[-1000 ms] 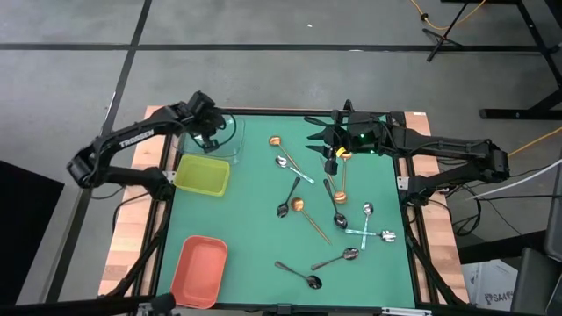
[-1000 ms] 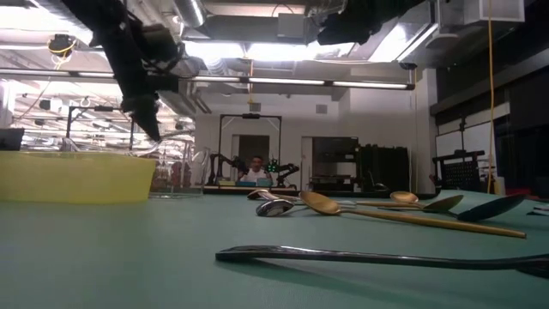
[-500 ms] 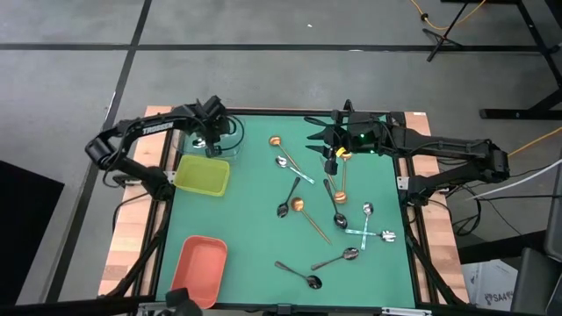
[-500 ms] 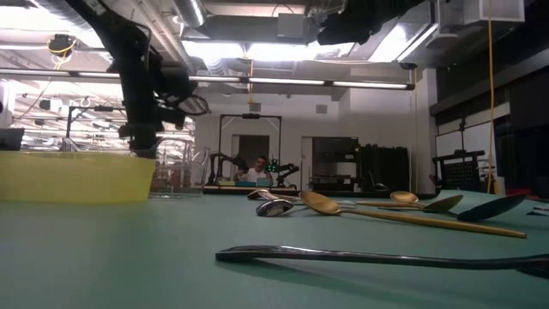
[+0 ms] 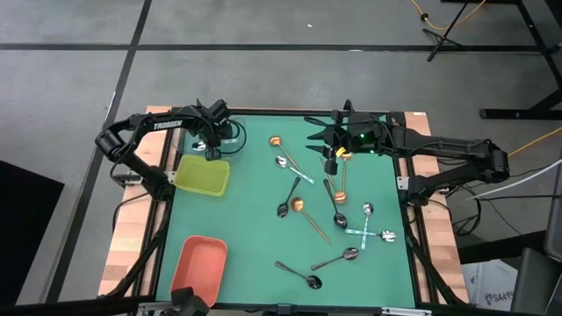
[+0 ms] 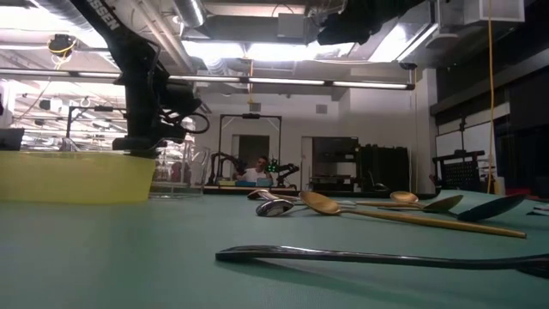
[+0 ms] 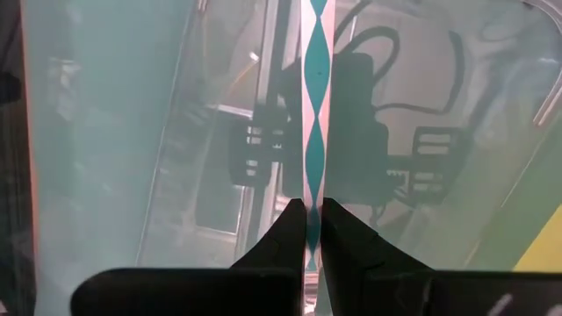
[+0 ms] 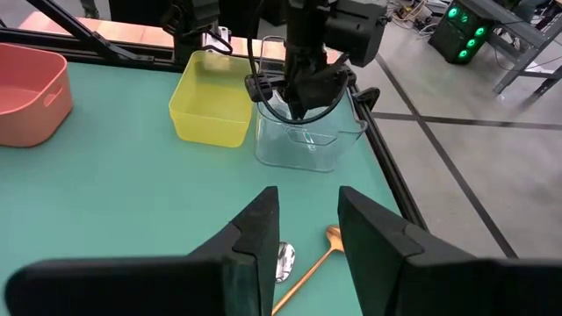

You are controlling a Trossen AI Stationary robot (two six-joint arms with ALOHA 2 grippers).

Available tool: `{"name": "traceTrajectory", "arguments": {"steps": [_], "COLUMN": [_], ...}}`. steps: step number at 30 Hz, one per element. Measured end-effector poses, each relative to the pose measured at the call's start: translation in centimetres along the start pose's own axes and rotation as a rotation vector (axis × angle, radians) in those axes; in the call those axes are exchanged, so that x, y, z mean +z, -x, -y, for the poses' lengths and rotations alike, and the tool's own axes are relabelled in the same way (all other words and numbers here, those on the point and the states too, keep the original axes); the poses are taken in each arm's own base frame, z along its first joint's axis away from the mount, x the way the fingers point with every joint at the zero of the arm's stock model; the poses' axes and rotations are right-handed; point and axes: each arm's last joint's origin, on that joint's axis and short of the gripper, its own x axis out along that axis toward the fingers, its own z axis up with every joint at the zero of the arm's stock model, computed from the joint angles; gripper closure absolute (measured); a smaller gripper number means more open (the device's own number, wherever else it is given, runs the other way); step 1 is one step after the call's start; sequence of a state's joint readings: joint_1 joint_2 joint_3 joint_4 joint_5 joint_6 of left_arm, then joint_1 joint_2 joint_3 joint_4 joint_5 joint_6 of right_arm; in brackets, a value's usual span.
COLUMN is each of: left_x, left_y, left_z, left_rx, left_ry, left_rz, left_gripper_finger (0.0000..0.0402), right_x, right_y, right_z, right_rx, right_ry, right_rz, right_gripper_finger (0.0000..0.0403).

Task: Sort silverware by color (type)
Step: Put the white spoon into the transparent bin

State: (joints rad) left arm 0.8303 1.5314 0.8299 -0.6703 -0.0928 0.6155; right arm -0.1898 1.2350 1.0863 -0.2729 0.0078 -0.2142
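Your left gripper (image 5: 211, 140) is hanging over the clear tray (image 5: 230, 140) at the table's far left corner, beside the yellow-green tray (image 5: 202, 175), its fingers pinched almost together on a thin teal-and-white patterned handle (image 7: 313, 96). "TROSSEN" is reading white along that arm (image 5: 167, 125). Your right gripper (image 8: 303, 230) is waiting mid-table at the far edge, jaws standing partly apart and gripping nothing. The remaining spoons (image 5: 303, 206) are lying scattered over the green mat (image 5: 255, 228), silver, gold and dark mixed

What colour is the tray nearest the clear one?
Yellow-green. The tray sits right beside the clear tray; the right wrist view shows it best.
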Motion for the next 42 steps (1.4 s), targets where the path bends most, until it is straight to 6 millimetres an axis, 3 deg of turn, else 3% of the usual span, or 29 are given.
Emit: {"name": "traceTrajectory", "arguments": {"steps": [6, 21, 29, 42], "left_x": [0.0, 0.0, 0.0, 0.0], "left_y": [0.0, 0.0, 0.0, 0.0], "left_z": [0.0, 0.0, 0.0, 0.0], "left_rx": [0.004, 0.004, 0.003, 0.0], "left_ry": [0.001, 0.002, 0.002, 0.005], "left_rz": [0.001, 0.004, 0.004, 0.001], "left_gripper_finger": [0.0384, 0.0317, 0.0317, 0.0349], "right_x": [0.0, -0.1, -0.9, -1.5], "right_y": [0.0, 0.0, 0.0, 0.1], "right_z": [0.0, 0.0, -0.2, -0.3], "right_rx": [0.0, 0.001, 0.021, 0.028], "right_ry": [0.0, 0.0, 0.0, -0.061], "right_rz": [0.0, -0.007, -0.095, -0.152], "right_gripper_finger": [0.0292, 0.0292, 0.0292, 0.0292]}}
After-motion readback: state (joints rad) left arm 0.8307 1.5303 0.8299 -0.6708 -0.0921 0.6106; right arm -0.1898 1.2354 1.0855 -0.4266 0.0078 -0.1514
